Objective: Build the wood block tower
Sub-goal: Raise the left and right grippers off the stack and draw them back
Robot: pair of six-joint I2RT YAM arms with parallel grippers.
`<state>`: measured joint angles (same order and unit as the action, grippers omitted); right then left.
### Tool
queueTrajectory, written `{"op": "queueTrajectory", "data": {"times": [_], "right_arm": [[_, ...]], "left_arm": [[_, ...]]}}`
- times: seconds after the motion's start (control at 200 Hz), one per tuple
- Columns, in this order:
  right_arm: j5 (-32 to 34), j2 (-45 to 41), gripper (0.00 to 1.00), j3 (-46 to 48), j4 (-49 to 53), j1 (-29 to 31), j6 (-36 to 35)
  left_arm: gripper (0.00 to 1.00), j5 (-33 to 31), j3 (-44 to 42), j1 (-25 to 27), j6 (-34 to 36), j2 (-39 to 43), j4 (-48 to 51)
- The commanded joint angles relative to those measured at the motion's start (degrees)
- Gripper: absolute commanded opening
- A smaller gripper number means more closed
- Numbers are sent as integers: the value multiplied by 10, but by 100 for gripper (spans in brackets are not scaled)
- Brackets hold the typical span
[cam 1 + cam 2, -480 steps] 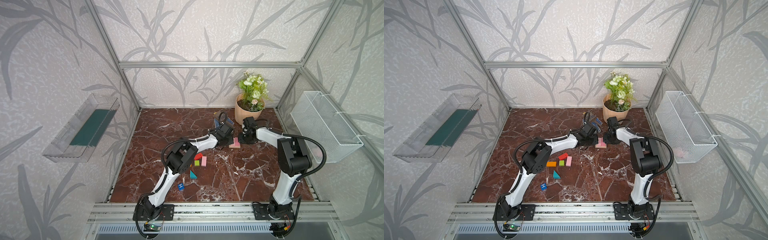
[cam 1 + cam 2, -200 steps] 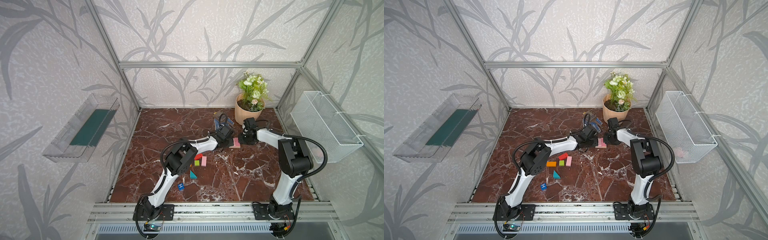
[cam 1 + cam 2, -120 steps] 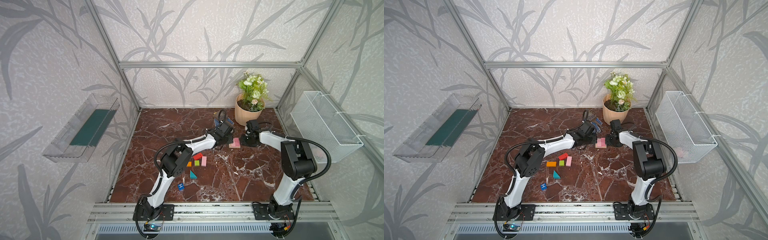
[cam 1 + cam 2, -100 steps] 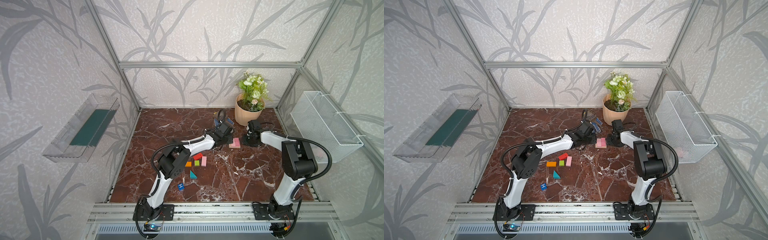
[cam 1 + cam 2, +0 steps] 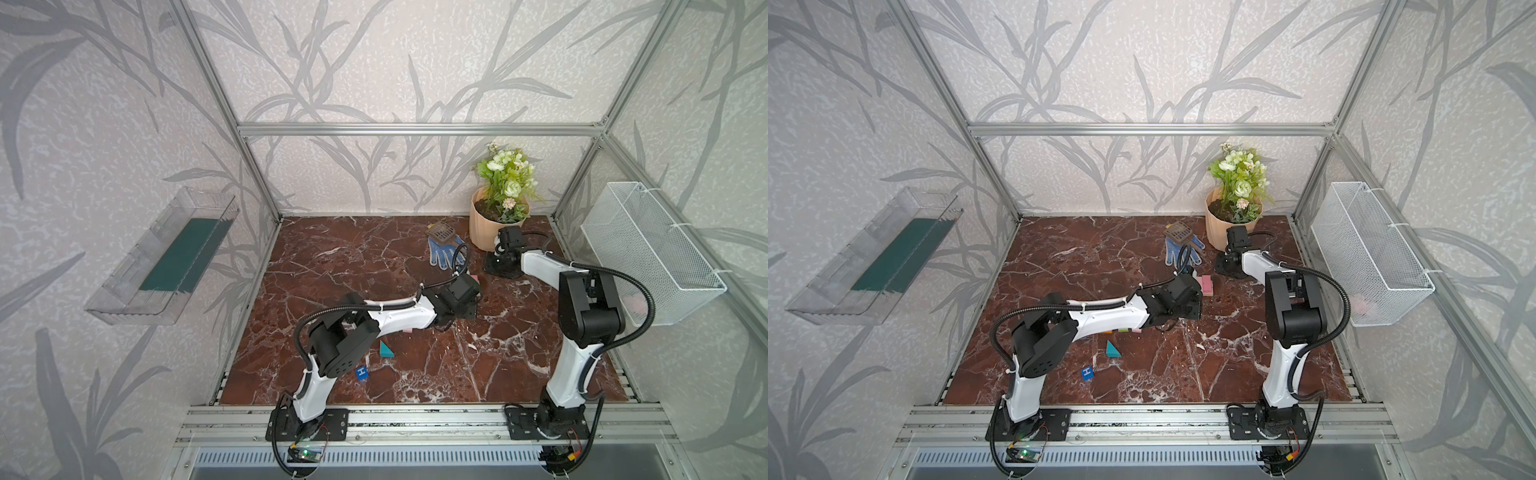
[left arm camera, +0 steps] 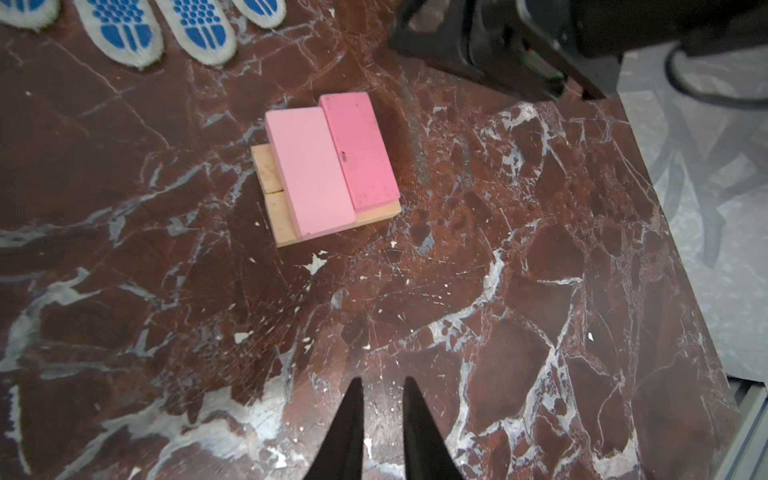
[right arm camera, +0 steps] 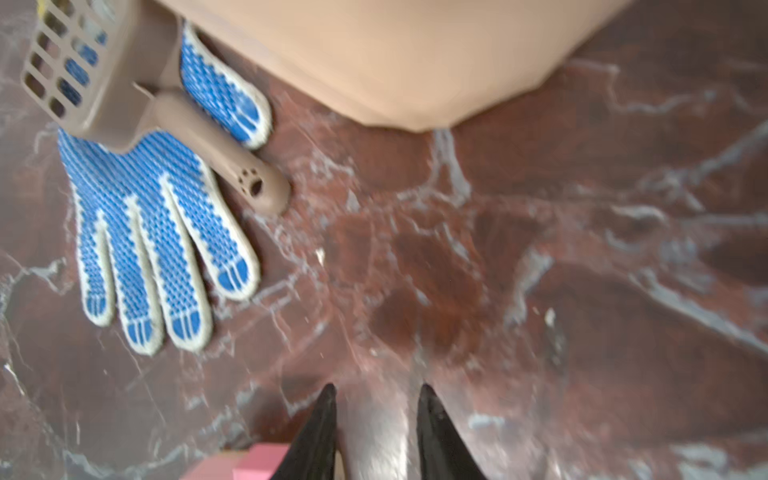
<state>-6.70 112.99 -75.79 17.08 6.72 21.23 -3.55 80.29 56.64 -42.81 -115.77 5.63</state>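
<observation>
jaws of left gripper [image 6: 380, 380] and right gripper [image 7: 374, 386] narrowly parted, empty. tower [image 5: 1206, 286] sits toward the table's [image 5: 436, 374] far right corner: tan bars [image 6: 274, 195], two pink blocks [image 6: 311, 166] on. teal wedge [image 5: 385, 350], blue "h" cube [image 5: 362, 372] loose front-left; most remains.

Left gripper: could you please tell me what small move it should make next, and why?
Probably move the left gripper slightly back toward the tower, to square the blocks: its jaws are empty, and the tower has pink blocks sitting unevenly on tan bars.
</observation>
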Motion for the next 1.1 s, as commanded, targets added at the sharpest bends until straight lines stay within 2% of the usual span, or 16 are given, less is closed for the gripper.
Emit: {"op": "queueTrajectory", "data": {"times": [0.0,0.4,1.1], "right_arm": [[-7,24,33,-34,28,10,-13],[2,65,32,-94,81,34,-37],[26,39,31,-63,79,56,-50]], "left_arm": [[20,-22,-9,-6,-23,16,-11],[18,-33,-7,-13,-40,4,4],[16,-23,-9,-27,-46,9,1]]}}
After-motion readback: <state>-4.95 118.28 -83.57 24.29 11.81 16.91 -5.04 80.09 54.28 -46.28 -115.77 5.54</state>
